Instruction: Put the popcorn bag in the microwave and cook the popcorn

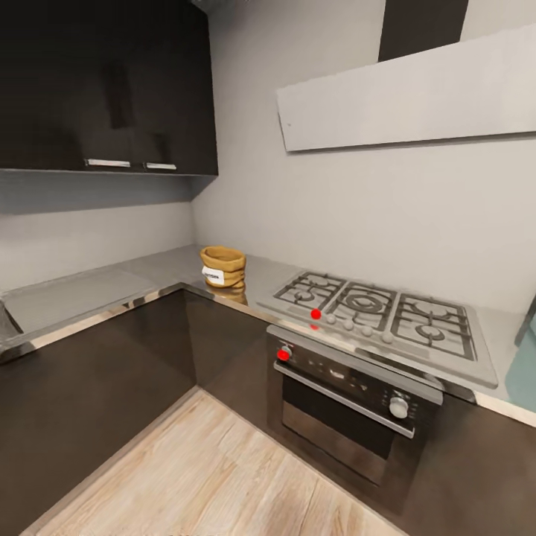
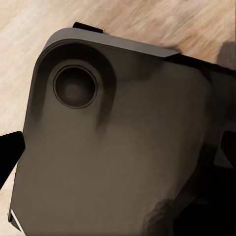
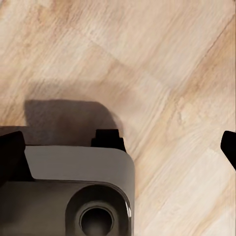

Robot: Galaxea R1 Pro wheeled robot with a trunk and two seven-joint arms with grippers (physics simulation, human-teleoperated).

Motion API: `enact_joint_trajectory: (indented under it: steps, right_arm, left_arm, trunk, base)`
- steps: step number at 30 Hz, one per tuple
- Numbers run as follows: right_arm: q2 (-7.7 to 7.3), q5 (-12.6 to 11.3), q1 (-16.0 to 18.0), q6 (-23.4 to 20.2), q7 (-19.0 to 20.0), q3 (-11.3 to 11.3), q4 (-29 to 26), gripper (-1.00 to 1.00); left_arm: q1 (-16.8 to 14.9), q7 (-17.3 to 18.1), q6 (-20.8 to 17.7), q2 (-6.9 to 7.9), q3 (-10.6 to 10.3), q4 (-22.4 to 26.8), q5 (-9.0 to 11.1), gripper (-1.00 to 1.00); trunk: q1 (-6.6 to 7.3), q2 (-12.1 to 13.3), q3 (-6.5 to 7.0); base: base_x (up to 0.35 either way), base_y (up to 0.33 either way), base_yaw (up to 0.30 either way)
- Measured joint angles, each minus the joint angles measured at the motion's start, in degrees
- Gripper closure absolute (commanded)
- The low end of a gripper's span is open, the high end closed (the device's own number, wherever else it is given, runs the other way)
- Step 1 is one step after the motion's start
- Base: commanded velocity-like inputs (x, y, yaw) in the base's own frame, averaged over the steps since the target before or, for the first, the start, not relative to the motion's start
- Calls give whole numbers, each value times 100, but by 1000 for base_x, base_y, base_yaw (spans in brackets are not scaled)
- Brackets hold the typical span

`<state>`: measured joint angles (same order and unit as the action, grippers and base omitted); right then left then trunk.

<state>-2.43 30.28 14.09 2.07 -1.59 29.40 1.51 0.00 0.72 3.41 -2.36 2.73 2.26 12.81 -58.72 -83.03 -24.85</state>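
The popcorn bag, a tan sack with a rolled rim and a white label, stands upright on the grey countertop in the corner, just left of the hob. From here I cannot make out the popcorn in its mouth. A pale mint-blue surface, cut off at the right edge of the head view, may be the microwave. My left gripper hangs open over my own grey base. My right gripper is open above the wooden floor, holding nothing.
A steel gas hob with a red dot lies right of the bag, above a dark built-in oven. Dark cabinets run under the L-shaped worktop, with wall cupboards and a hood above. Wooden floor lies before them.
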Motion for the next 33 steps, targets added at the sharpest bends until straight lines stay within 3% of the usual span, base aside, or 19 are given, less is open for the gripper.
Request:
enact_joint_trajectory:
  steps: [16, 19, 24, 33]
  right_arm:
    - [-9, 1, 0, -2, 0, -2, 0, -100]
    - [1, 146, 0, -1, 4, -9, 0, -100]
    - [-7, 450, 0, 5, 5, -2, 0, -100]
    - [-14, 489, 0, -7, 8, -9, 0, -100]
  left_arm:
    - [0, 0, 0, -17, 8, 0, -8, -100]
    - [0, 0, 0, -18, 8, 0, -10, -100]
    - [0, 0, -5, -10, 1, -1, -2, -100]
    - [0, 3, -8, -1, 0, 0, 0, -100]
  trunk:
    - [0, 0, 40]
    - [0, 0, 40]
    - [3, 0, 40]
    - [4, 0, 40]
  base:
    - [0, 0, 251]
    - [37, 0, 29]
    - [264, 0, 3]
    - [320, 0, 0]
